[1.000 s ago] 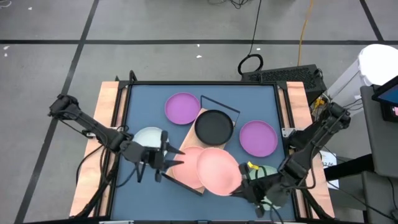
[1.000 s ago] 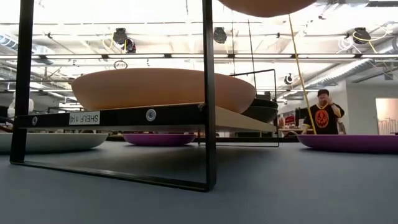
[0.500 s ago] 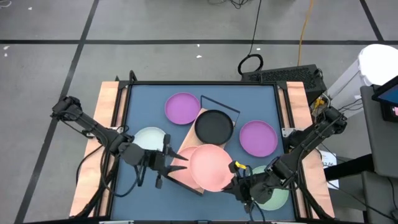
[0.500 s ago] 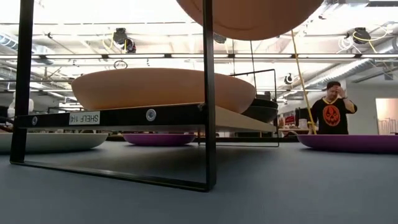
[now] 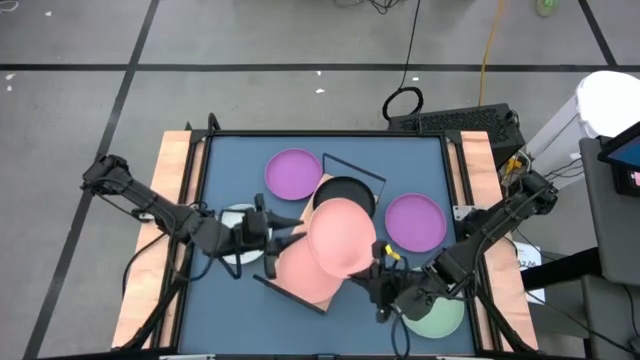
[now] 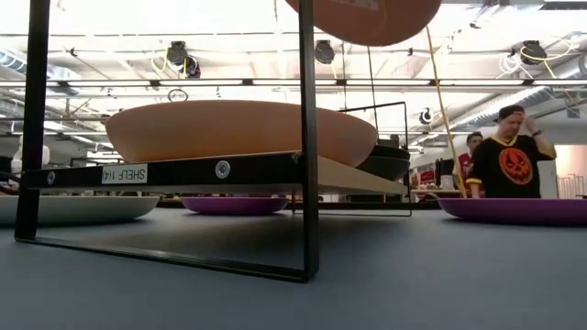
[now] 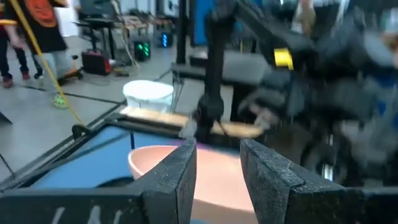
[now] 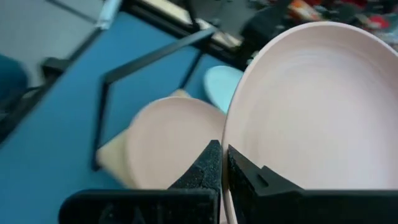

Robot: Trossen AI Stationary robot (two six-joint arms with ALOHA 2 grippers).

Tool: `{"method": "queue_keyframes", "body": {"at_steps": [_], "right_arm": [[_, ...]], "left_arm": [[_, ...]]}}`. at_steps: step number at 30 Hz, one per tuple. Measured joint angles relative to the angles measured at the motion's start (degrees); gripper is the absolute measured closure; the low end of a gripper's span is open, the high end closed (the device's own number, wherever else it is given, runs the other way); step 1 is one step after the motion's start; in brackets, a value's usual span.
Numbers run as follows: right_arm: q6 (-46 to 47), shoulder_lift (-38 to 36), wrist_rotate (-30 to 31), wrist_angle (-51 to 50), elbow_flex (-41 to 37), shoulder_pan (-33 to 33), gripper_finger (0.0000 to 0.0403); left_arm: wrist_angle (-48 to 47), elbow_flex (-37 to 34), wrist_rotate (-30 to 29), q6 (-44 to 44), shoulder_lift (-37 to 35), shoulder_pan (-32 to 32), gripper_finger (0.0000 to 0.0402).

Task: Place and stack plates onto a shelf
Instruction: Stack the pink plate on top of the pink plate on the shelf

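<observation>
Right gripper is clamped on the rim of 1 pink plate, holding it in the air above the shelf, over the gap between the second pink plate lying on the board and the black plate at the far end. Your left gripper sits at the shelf's left edge, over the white-grey plate, with its fingers parted and holding nothing. Note that the grip takes only the plate's edge, so the plate may tilt or slip out if you swing the arm sharply. The carried plate overlaps both shelf plates from above; lower it off-centre and its rim may land on the black plate or ride up on the pink one, leaving a crooked stack. Watch the wire frame too, since a low pass could catch it and shift the shelf. Keep the left gripper clear of the descent. 2 purple plates and the pale green plate wait on the table.
</observation>
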Motion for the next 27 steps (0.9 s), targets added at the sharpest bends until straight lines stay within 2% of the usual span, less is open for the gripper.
{"method": "queue_keyframes", "body": {"at_steps": [4, 11, 18, 21, 27], "right_arm": [[-0.4, 0.6, 3.0, 1.2, 0.0, -0.2, 0.0403], [-4.0, 3.6, 2.7, 3.5, 0.0, -0.8, 0.0403], [-7.2, 5.7, 3.5, 4.6, 0.0, -2.2, 0.0402], [-8.3, 6.7, 4.3, 5.8, 0.0, -3.2, 0.0402], [-9.2, 7.5, 0.8, 4.9, 0.0, -4.1, 0.0400]], "left_arm": [[1.7, 0.0, -0.1, -2.6, 0.0, 1.1, 0.0273], [-3.1, 0.0, 0.3, -15.1, 0.0, 4.1, 0.0273], [-9.4, 0.0, 6.0, -12.1, 0.1, 6.7, 0.0273], [-10.2, 0.0, 6.0, -6.0, 0.1, 7.4, 0.0273], [-12.4, 0.0, 6.0, 22.1, -0.5, 6.4, 0.0273]]}}
